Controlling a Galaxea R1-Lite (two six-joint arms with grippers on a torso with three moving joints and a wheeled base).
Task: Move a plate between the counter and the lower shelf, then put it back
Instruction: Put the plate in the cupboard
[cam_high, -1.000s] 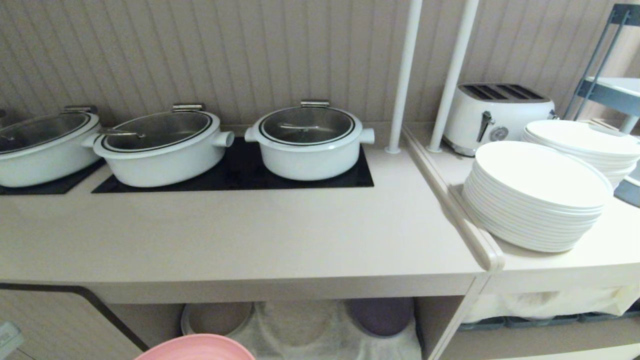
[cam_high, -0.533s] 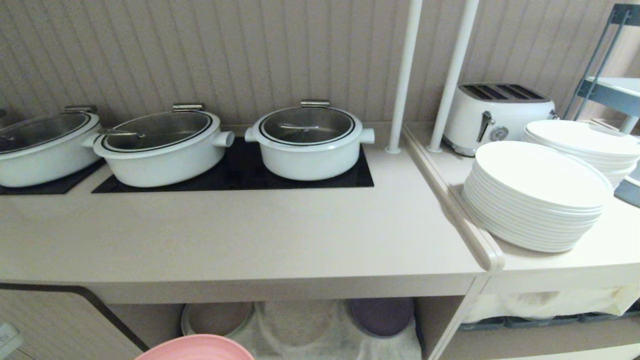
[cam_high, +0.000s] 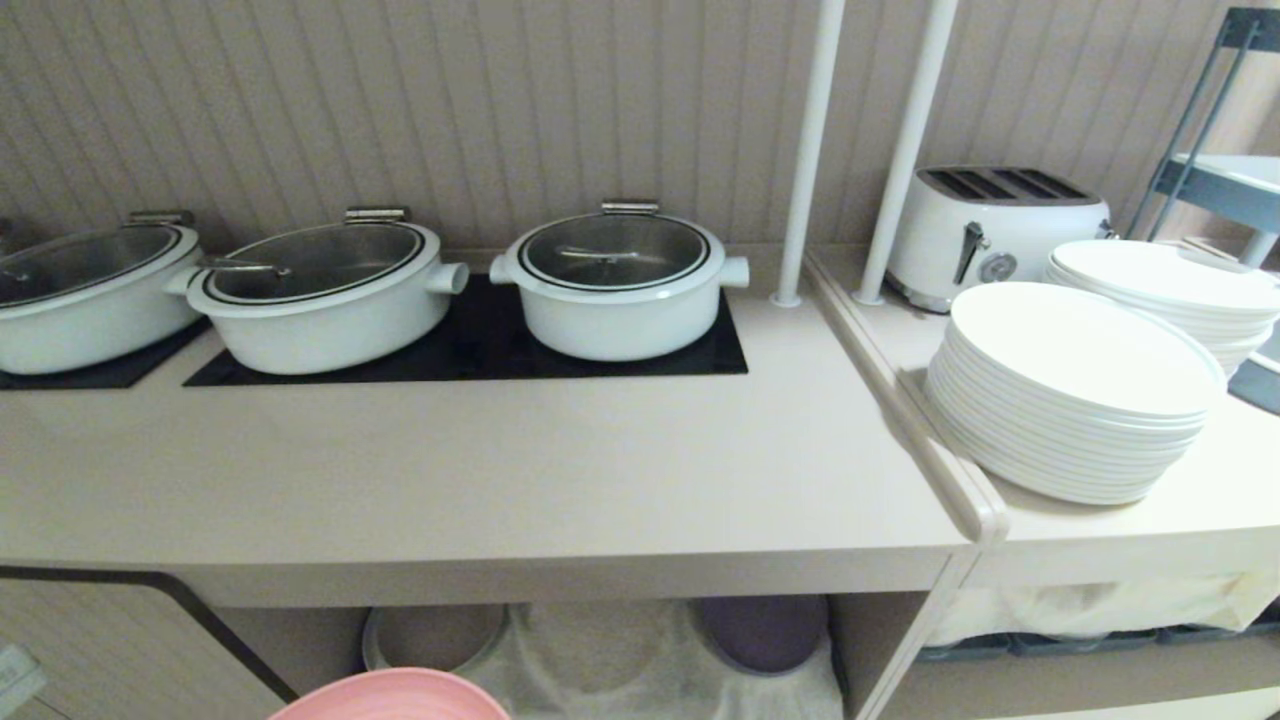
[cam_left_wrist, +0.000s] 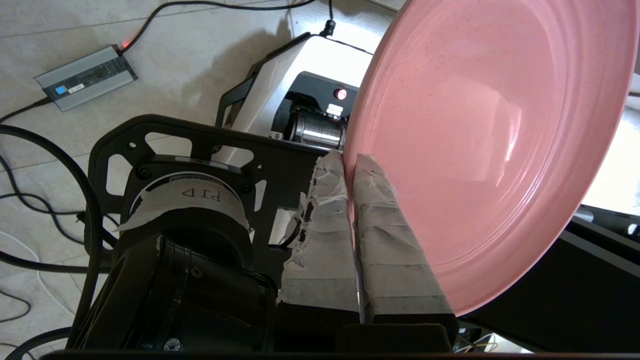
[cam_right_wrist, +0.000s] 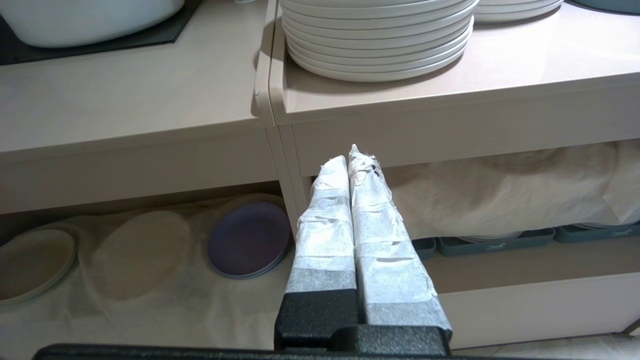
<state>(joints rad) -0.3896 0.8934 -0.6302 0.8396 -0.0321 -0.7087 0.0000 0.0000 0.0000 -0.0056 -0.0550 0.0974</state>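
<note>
1. The rim of the small round pink plastic plate (cam_left_wrist: 490, 145) is clamped between the closed taped fingers of the left hand (cam_left_wrist: 350, 162), in front of and below the long beige desk (cam_high: 480, 480), over the floor.
2. The right hand (cam_right_wrist: 350, 157) is pressed shut and empty, before the shelves.
3. In the lower shelf (cam_right_wrist: 150, 295), on white cloth, one purple plate (cam_right_wrist: 247, 240) and one beige plate (cam_right_wrist: 30, 262) are seen.
4. Three white lidded pots (cam_high: 620, 285) are counted on the desk; two stacks of white plates (cam_high: 1075, 390) and one white toaster (cam_high: 990, 225) are seen beside it.
</note>
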